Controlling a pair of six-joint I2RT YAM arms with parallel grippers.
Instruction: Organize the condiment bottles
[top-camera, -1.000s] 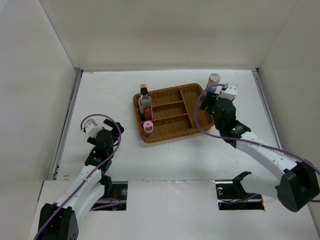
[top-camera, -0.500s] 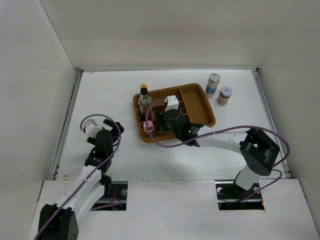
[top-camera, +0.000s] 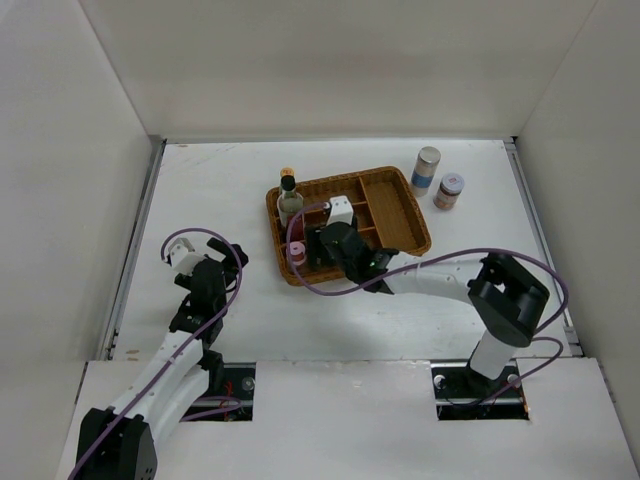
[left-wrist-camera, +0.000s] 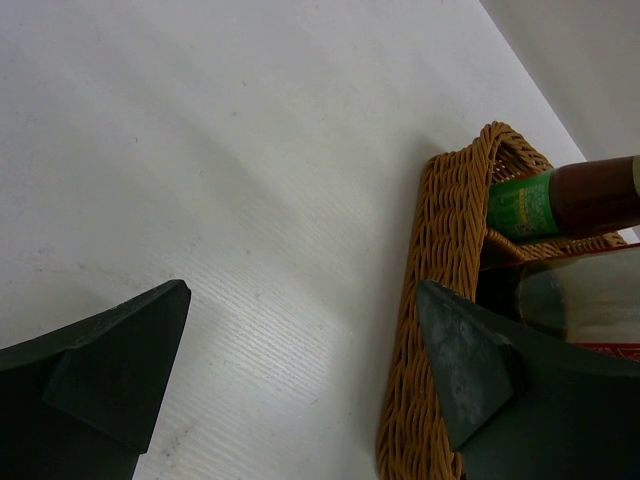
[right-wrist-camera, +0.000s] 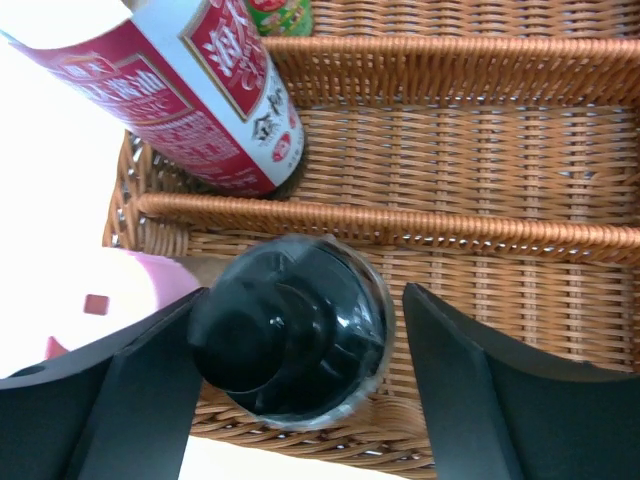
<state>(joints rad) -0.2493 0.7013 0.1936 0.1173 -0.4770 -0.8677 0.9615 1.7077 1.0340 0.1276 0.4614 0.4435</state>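
The small dark black-capped bottle (right-wrist-camera: 290, 340) stands in the near-left compartment of the wicker tray (right-wrist-camera: 480, 150). My right gripper (right-wrist-camera: 302, 300) is open around it, the left finger close against it and a gap on the right. In the top view the right gripper (top-camera: 322, 250) hides that bottle. The small pink-capped bottle (top-camera: 296, 253) stands beside it, with the tall clear black-capped bottle (top-camera: 290, 205) and the yellow-capped bottle (top-camera: 287, 175) behind. The silver-lidded jar (top-camera: 426, 168) and the squat pink-lidded jar (top-camera: 449, 190) stand on the table right of the tray. My left gripper (top-camera: 205, 275) is open and empty.
The wicker tray (top-camera: 395, 215) has long dividers and a side compartment at its right end. The left wrist view shows the tray's corner (left-wrist-camera: 435, 250) ahead of the left gripper (left-wrist-camera: 302, 290). White walls enclose the table on three sides.
My right arm has swung from the table's right side, by the silver-lidded jar, to the tray's near-left compartment, then edged a little further left. The left arm has not moved.
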